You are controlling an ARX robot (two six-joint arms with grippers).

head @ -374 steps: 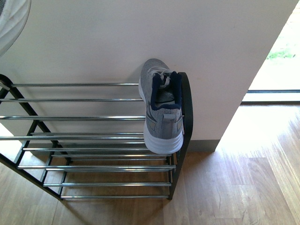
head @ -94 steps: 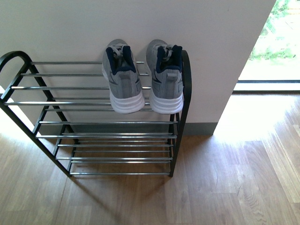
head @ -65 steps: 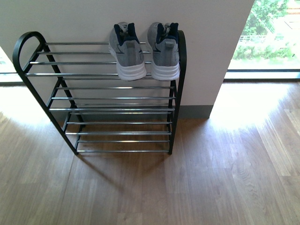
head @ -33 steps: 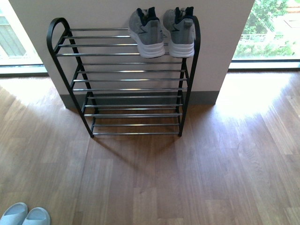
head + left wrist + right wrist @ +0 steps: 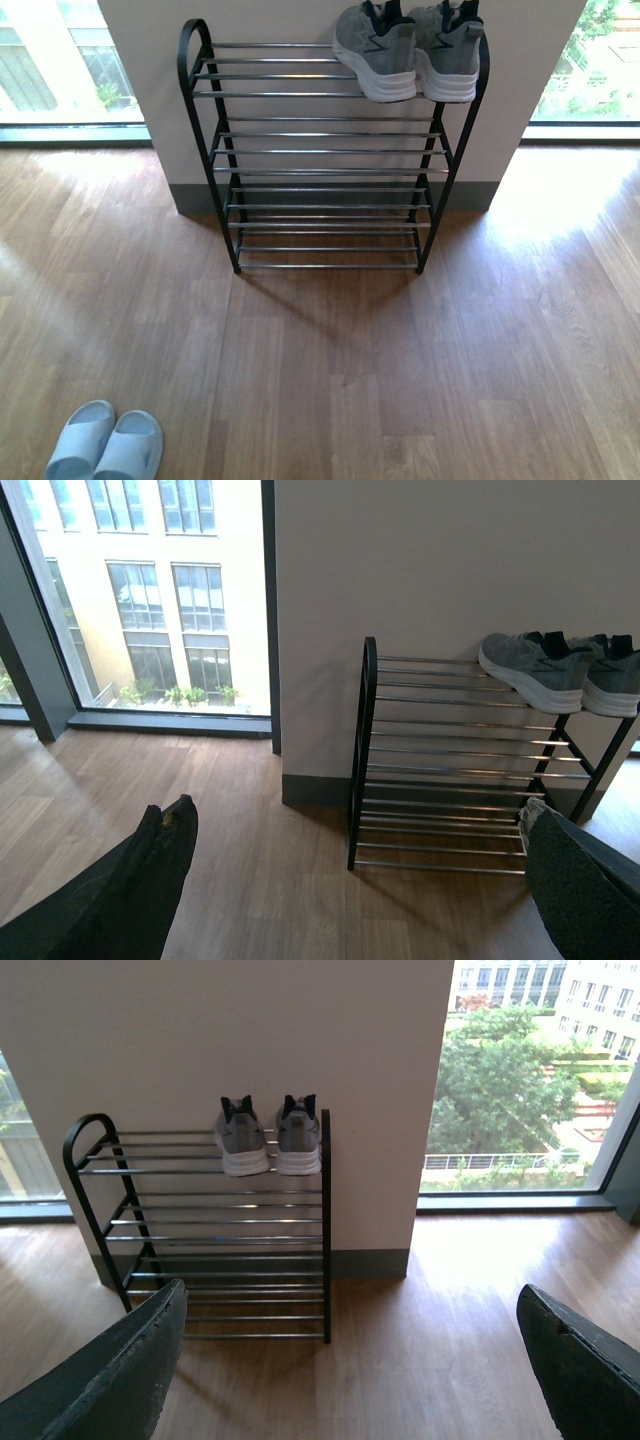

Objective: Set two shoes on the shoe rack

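Left tool (image 5: 352,808): fingers spread wide, nothing between them. Right tool (image 5: 350,1293): likewise wide open and empty. Neither shows in the front view.

Both stand well apart from the shoe rack (image 5: 300,95), which is against the wall at upper centre of the front frame. One grey shoe (image 5: 375,50) and the second shoe (image 5: 448,50) sit side by side on its top tier, upper right of the frame, soles down, heels at the front rod.

I judge placement done; what remains is confirming and standing clear. I would hold both tools off the frame, check that each sole bears on several rods, and avoid the pale slippers (image 5: 105,445) on the floor (image 5: 480,380), lower left.
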